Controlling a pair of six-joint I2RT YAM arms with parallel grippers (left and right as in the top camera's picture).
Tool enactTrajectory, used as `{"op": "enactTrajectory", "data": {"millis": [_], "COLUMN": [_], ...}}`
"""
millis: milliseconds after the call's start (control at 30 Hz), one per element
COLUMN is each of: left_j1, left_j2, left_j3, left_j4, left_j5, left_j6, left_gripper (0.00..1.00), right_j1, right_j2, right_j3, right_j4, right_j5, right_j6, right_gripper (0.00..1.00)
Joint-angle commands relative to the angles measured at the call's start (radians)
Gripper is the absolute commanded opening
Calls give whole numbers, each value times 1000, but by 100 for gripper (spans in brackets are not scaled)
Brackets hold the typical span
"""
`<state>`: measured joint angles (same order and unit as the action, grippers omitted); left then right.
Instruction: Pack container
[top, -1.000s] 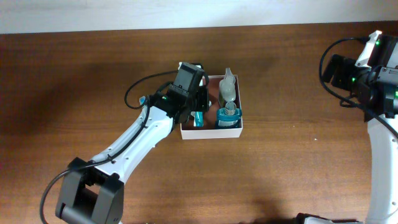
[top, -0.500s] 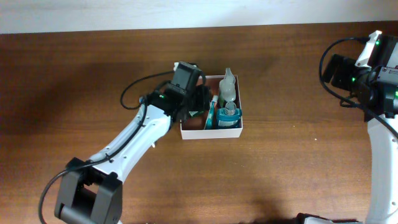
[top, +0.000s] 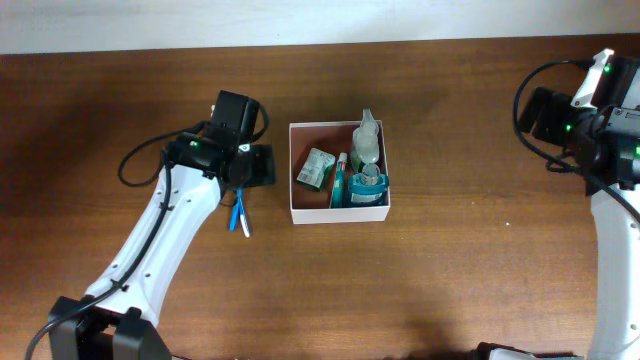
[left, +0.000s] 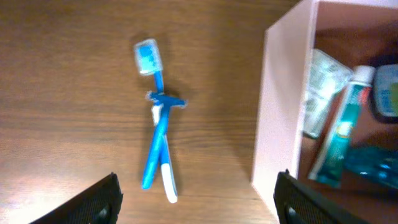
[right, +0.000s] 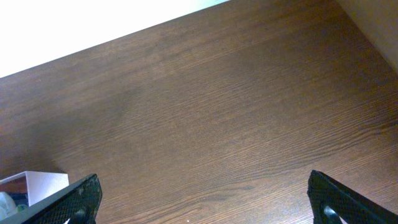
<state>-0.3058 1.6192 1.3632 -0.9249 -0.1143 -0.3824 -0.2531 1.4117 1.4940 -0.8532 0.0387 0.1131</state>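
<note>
Left jaws wide apart, toothbrush and razor beside container (top: 340, 213)

Matt wood-grain table (top: 470, 260), thin white card-like container (top: 340, 213), glossy plastic toothbrush (left: 155, 124).

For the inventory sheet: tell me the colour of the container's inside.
The container is reddish-brown inside, with white walls; the overhead view shows it best.
</note>
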Motion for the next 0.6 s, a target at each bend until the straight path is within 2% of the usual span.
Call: {"op": "enactTrajectory", "data": {"millis": [0, 200, 567], "left_j1": [14, 14, 54], "left_j2": [1, 2, 53], "left_j3": [11, 11, 6], "left_j4": [-15, -14, -14], "left_j5": [-82, -82, -74], "left_j6": [33, 154, 154], "left_gripper": [80, 79, 77], "right_j1": [-3, -3, -3], "right_j2": [4, 4, 4], "right_j3": [2, 2, 2], "right_j4": [3, 3, 3], "right_j5": [-5, -5, -5], "right_j6": [8, 8, 8], "right_gripper": [99, 99, 99]}}
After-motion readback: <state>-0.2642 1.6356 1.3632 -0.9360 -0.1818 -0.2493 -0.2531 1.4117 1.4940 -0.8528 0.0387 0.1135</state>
